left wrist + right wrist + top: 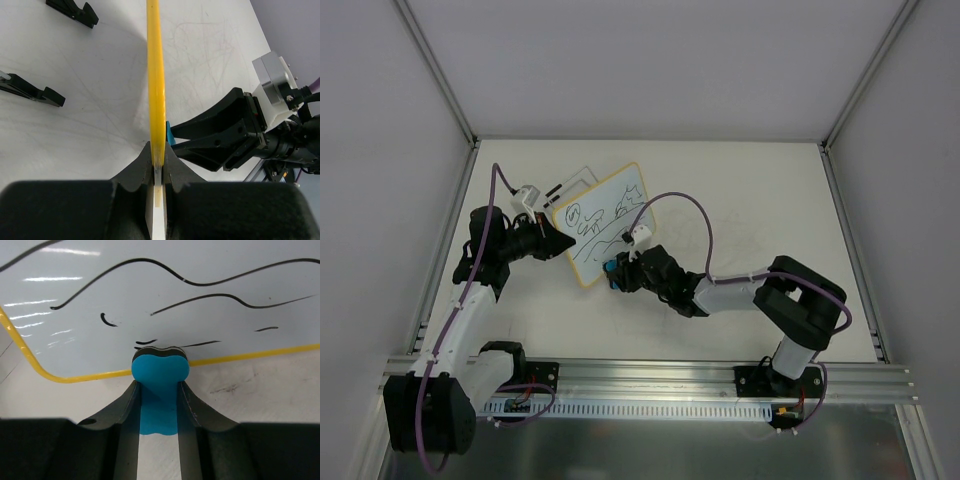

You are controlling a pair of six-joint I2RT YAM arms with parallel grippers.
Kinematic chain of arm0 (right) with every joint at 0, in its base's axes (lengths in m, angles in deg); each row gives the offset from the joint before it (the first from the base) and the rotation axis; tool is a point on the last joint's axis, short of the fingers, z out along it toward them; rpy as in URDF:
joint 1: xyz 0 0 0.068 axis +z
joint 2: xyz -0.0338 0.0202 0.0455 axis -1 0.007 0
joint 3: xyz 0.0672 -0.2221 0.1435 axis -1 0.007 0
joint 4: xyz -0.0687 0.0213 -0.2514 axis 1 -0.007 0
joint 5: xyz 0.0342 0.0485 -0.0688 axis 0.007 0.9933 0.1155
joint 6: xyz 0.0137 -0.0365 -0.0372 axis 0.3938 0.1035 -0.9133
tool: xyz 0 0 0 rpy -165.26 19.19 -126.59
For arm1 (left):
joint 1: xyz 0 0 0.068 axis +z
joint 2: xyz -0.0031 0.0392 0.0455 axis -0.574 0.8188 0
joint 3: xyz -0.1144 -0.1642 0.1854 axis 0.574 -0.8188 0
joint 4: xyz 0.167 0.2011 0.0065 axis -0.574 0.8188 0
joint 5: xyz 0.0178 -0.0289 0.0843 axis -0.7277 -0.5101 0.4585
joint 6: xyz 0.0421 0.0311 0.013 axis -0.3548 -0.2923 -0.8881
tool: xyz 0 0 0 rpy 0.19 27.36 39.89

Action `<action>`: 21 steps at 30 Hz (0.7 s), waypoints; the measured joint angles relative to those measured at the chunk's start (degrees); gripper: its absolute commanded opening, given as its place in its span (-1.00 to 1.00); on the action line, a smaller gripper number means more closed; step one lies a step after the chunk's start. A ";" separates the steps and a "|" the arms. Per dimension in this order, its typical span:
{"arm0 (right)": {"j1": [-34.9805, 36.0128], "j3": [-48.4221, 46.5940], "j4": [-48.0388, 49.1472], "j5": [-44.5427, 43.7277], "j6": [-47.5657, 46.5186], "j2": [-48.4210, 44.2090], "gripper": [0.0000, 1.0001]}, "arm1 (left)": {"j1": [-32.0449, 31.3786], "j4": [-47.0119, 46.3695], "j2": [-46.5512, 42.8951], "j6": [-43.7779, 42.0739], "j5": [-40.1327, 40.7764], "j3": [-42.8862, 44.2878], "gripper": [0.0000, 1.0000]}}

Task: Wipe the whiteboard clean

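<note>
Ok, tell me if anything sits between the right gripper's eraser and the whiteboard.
Nothing visible does. The blue eraser in the right gripper sits at the whiteboard near its yellow rim; the left gripper clamps another edge.

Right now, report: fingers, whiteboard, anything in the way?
Left fingers shut on whiteboard edge. Right fingers shut on blue eraser, at board's rim. Scribbles only partly erased. Nothing blocking.

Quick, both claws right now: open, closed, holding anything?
Left claw: closed on the whiteboard, gripping its yellow edge.
Right claw: closed on the blue eraser.
</note>
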 measured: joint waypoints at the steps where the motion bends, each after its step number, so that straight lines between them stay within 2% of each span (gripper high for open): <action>1: 0.20 -0.33 -0.20 0.13 -0.22 -0.09 -0.99 | 0.00 -0.09 0.07 0.00 0.00 0.00 -1.00; 14: 0.61 -1.88 -0.72 0.26 -0.74 -0.13 -1.00 | 0.00 -0.44 0.35 0.02 0.39 0.00 -1.00; 21: -3.19 -0.59 0.24 -0.11 1.25 -0.11 -0.99 | 0.00 -0.35 0.35 0.37 0.31 0.00 -1.00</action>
